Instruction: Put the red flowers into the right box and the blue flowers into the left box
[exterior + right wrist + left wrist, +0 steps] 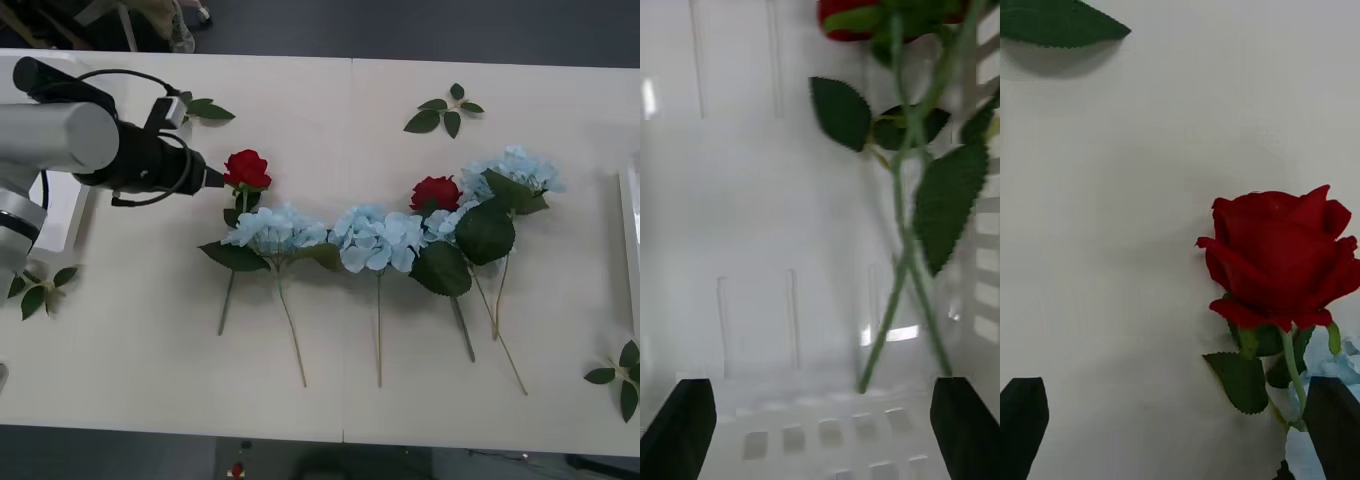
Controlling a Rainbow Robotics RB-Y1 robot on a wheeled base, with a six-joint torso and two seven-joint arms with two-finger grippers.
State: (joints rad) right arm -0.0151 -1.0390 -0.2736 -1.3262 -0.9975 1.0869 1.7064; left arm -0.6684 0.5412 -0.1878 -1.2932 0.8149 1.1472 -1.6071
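Two red flowers lie on the table: one rose (246, 168) at the left, another (435, 191) among the blue flowers. Pale-blue heads lie in a row (275, 228), (375, 238), (515, 170), stems toward me. My left gripper (212, 180) hovers just left of the left rose, open; in the left wrist view the rose (1277, 255) lies ahead of the open left gripper (1176, 386), nearer one finger. My right gripper (820, 386) is open over the right box (730, 187), where two red flowers (865, 11) lie with crossed stems. The left box (62, 215) is partly hidden under my left arm.
Loose green leaf sprigs lie at the back (445, 112), near the left arm (205, 108), at the front left (40, 290) and front right (622, 380). The right box's rim (628, 235) shows at the table's right edge. The table's front edge is close to the stem ends.
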